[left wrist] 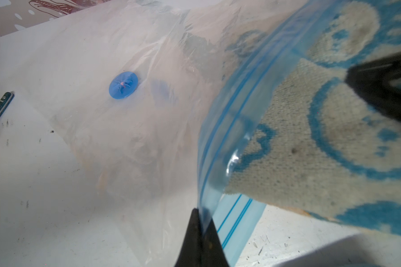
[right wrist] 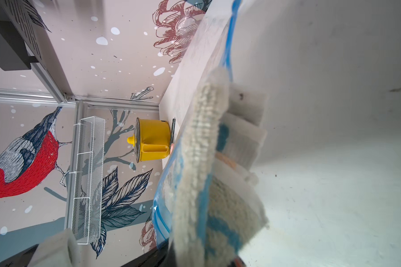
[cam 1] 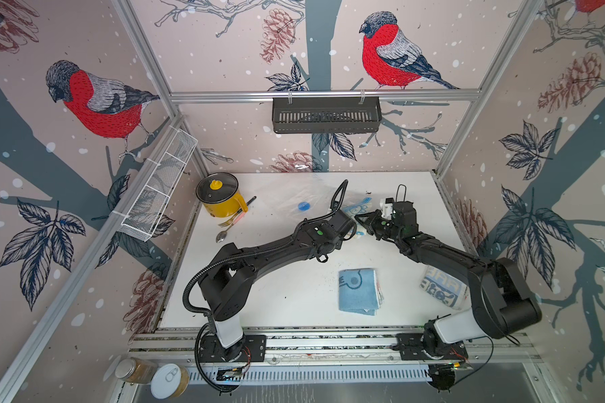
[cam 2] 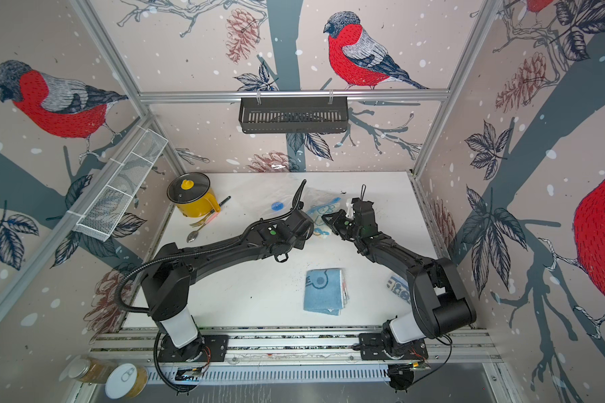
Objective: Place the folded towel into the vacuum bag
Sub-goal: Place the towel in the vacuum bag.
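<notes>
1. Blue zip strip (left wrist: 220, 129) edges the mouth of the large clear, crinkly plastic vacuum bag (cam 1: 283, 199). The bag lies at the far middle of the white desk (cam 1: 276, 289) with its small round blue valve (cam 1: 304, 206) facing up.
2. The left tool (left wrist: 199, 216) is pressed together on the zip strip, pinching the bag's upper lip and holding it raised off the desk.
3. The right tool (cam 1: 359, 219) pinches the cream folded towel with blue pattern (left wrist: 310, 143) at the bag's mouth, just right of the left tool.
4. Part of the folded towel shows through the plastic past the zip strip; the rest lies outside the mouth.
5. A light blue folded cloth (cam 1: 358, 291) lies flat at the near middle of the desk, well apart from the bag.
6. A yellow pot with a glass lid (cam 1: 220, 199) stands at the far left, with a metal spoon (cam 1: 221, 236) near it.
</notes>
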Action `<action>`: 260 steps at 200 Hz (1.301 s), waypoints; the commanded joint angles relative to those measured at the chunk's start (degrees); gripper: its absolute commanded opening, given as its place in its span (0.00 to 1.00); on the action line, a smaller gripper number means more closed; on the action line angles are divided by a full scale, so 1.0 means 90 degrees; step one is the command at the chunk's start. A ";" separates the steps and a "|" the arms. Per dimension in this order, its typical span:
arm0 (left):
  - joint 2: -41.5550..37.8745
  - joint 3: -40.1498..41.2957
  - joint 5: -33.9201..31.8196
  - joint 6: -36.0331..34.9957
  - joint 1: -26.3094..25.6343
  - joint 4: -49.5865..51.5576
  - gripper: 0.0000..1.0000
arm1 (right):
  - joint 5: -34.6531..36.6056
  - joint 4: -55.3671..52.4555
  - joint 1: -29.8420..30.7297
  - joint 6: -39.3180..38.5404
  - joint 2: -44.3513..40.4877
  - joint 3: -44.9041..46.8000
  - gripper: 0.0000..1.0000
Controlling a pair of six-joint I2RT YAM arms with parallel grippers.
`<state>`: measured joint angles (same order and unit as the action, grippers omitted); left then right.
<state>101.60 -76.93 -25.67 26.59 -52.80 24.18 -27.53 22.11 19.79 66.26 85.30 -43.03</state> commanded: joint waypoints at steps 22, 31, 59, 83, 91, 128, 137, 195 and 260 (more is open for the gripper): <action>0.0021 -0.0214 0.0290 0.0169 -0.0023 -0.0082 0.00 | 0.0185 0.0366 0.0227 0.0178 0.0278 -0.0224 0.04; 0.0013 -0.0254 0.0317 0.0160 -0.0023 -0.0088 0.00 | 0.0249 0.0313 0.0242 0.0191 0.0338 -0.0260 0.05; -0.0010 -0.0314 0.0382 0.0135 -0.0023 -0.0134 0.00 | 0.0510 0.0258 0.0295 0.0144 0.0511 -0.0373 0.08; 0.0013 -0.0306 0.0400 0.0134 -0.0022 -0.0124 0.00 | 0.0597 0.0149 0.0331 0.0092 0.0637 -0.0492 0.22; 0.0011 -0.0294 0.0391 0.0154 -0.0023 -0.0119 0.00 | 0.0621 0.0069 0.0316 0.0048 0.0630 -0.0519 0.36; -0.0024 -0.0267 0.0372 0.0218 -0.0023 -0.0137 0.00 | 0.1049 -0.0757 0.0321 -0.0423 0.0290 -0.0604 0.73; -0.0012 -0.0271 0.0373 0.0230 -0.0023 -0.0144 0.00 | 0.1136 -0.0912 0.0307 -0.0562 0.0154 -0.0593 0.75; 0.0008 -0.0427 0.0308 0.0240 -0.0012 -0.0133 0.00 | 0.1396 -0.1980 -0.0035 -0.1245 -0.0840 -0.0226 0.72; -0.0015 -0.0623 0.0299 0.0160 -0.0007 -0.0018 0.00 | 0.0853 -0.1515 -0.0364 -0.2067 -0.1444 0.0765 0.66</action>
<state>101.86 -81.45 -22.33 28.03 -52.88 23.55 -16.82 5.15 16.53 51.86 72.47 -38.11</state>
